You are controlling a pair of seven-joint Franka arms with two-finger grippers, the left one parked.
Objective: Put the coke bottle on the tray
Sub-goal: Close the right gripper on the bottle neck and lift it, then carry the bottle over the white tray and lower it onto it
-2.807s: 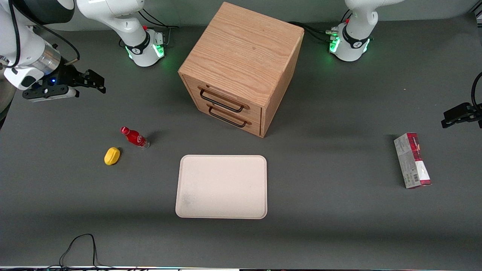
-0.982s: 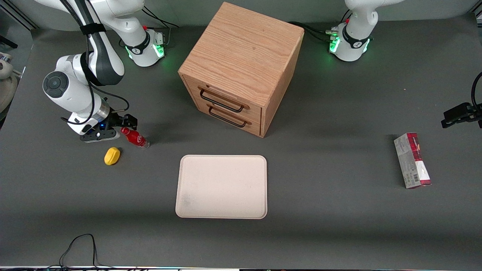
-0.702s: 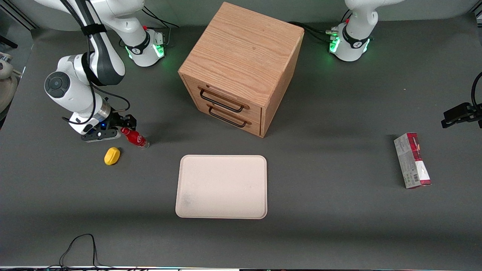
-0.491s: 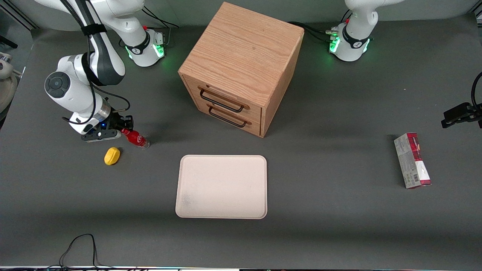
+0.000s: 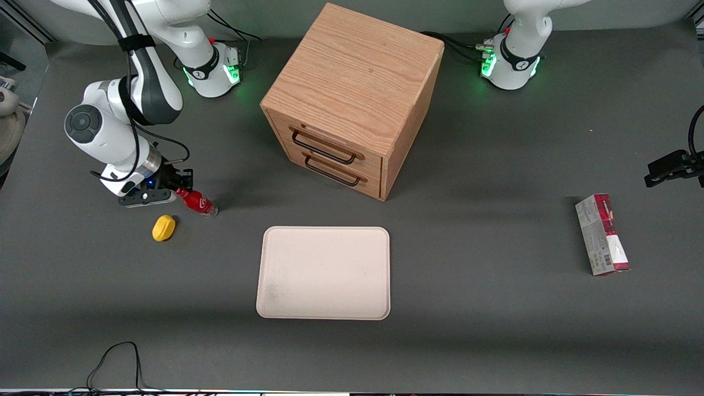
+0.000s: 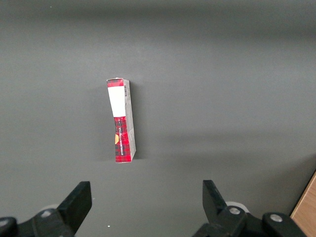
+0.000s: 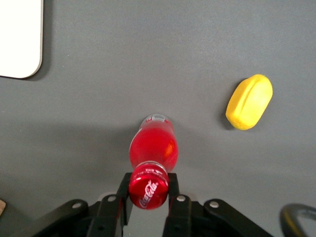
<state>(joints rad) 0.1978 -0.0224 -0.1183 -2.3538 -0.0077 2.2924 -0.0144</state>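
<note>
The coke bottle (image 5: 196, 201) is small and red with a red cap and clear base, standing on the grey table toward the working arm's end. My gripper (image 5: 180, 190) is shut on its cap end. In the right wrist view the cap (image 7: 148, 190) sits pinched between both fingers (image 7: 123, 190), and the bottle (image 7: 153, 145) stretches away from the gripper (image 7: 147, 193). The cream tray (image 5: 323, 273) lies flat nearer the front camera than the bottle, its rounded corner (image 7: 19, 39) showing in the wrist view.
A yellow lemon-shaped lump (image 5: 163, 227) lies beside the bottle, slightly nearer the camera, also the lump (image 7: 249, 101) in the wrist view. A wooden drawer box (image 5: 352, 99) stands mid-table. A red and grey carton (image 5: 601, 234) lies toward the parked arm's end.
The arm came down from high up to the bottle. Over the last second the fingers closed on the cap; the bottle has hardly moved.
</note>
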